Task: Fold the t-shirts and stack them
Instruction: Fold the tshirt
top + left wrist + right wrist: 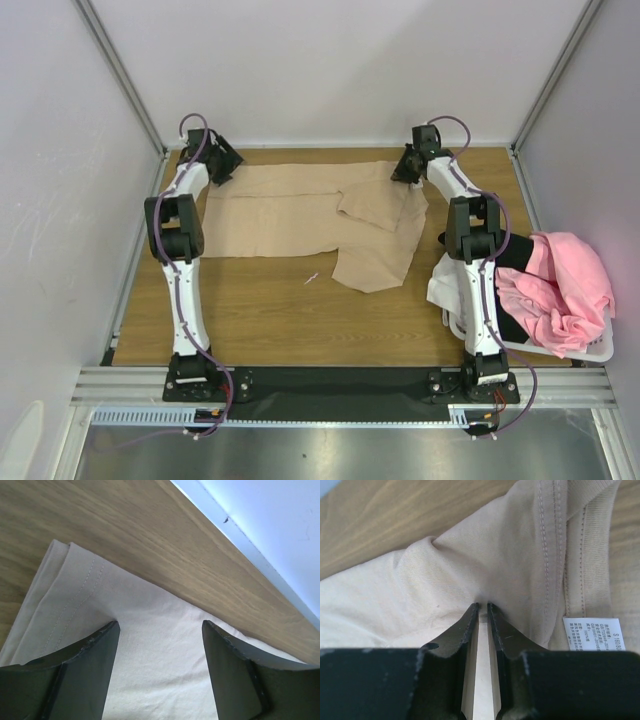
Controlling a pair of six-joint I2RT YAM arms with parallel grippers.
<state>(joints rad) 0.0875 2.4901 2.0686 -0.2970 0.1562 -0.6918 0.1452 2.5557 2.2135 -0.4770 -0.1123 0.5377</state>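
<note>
Wooden table (260, 310) — plain white walls (330, 60), aluminium corner posts (120, 70).

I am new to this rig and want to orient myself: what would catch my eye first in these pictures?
A beige t-shirt lies spread across the far half of the wooden table. The right gripper pinches it near the collar, while the left gripper stands open over its hem corner. A pink t-shirt is heaped in the white basket at the right edge.
</note>
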